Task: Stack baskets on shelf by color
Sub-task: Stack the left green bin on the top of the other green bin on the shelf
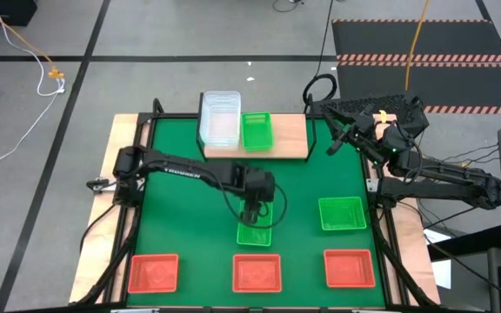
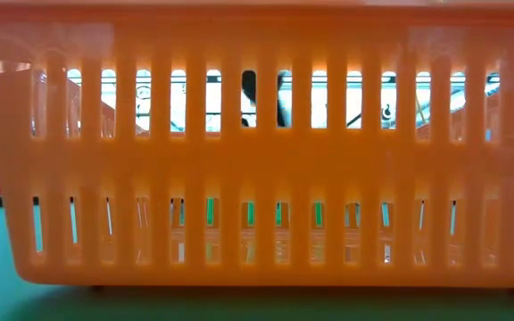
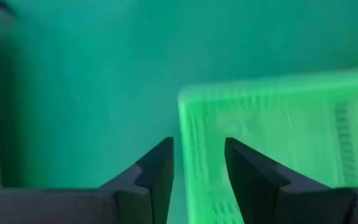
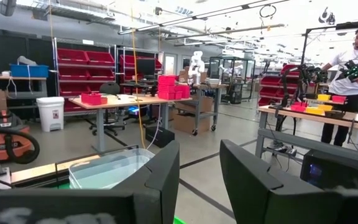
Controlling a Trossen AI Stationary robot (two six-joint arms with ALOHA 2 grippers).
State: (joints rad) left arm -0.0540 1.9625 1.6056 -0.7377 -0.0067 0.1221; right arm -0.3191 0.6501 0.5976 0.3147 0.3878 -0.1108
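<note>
On the wooden shelf [image 1: 294,139] at the far edge stand a stack of clear baskets [image 1: 220,117] and one green basket [image 1: 256,130]. Two green baskets rest on the mat, one in the middle [image 1: 253,235] and one to the right [image 1: 342,213]. Three red baskets [image 1: 257,272] line the near edge. My left gripper [image 1: 252,216] hangs open over the middle green basket [image 3: 278,130], pointing steeply down, with one finger on either side of that basket's end wall [image 3: 194,155]. My right gripper [image 4: 199,180] is open, raised at the far right by the shelf's end.
In the low view a red basket [image 2: 257,152] fills nearly the whole picture. The green mat [image 1: 190,217] holds two green baskets between the shelf and the near row. Beyond the table the right wrist view shows workbenches and a person [image 4: 353,56] standing far off.
</note>
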